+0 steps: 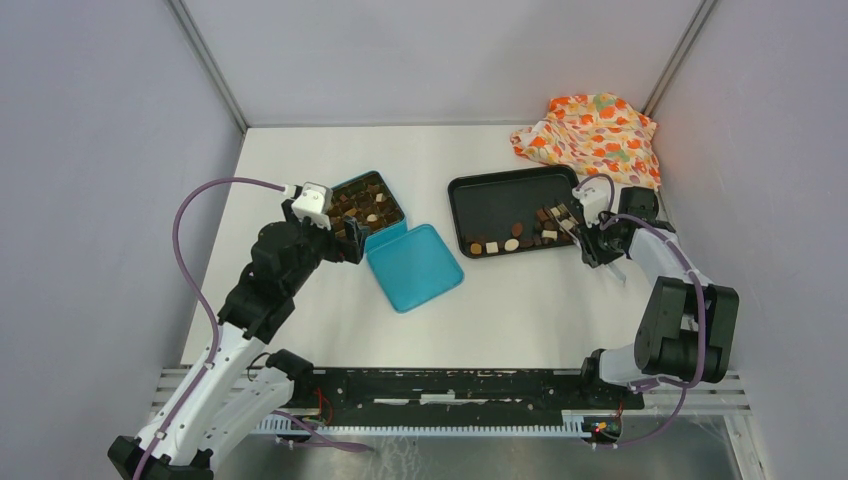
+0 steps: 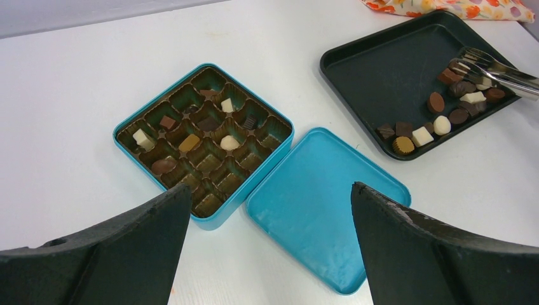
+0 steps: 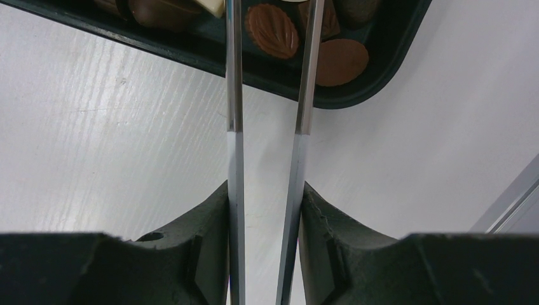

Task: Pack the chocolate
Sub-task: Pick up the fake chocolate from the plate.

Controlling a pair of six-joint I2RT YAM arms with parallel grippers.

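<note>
Several chocolate pieces [image 2: 441, 124] lie along the near edge of a black tray [image 2: 381, 63], dark, light brown and cream-white. More chocolate [image 2: 189, 142] sits in the brown cells of a teal tin [image 2: 274, 147]. My right gripper [image 3: 266, 190] is shut on metal tongs [image 3: 234, 95]; the tong arms stand slightly apart and reach over the tray's corner, with a ribbed brown leaf-shaped chocolate [image 3: 272, 30] between them. In the left wrist view the tong tips [image 2: 489, 62] rest among the pieces. My left gripper [image 2: 270, 194] hangs wide open and empty near the tin and its lid [image 2: 324, 203].
The teal lid [image 1: 414, 266] lies flat beside the tin [image 1: 366, 206] on the white table. An orange flowery cloth [image 1: 592, 134] is bunched in the far right corner behind the tray [image 1: 500, 195]. Grey walls close in on three sides.
</note>
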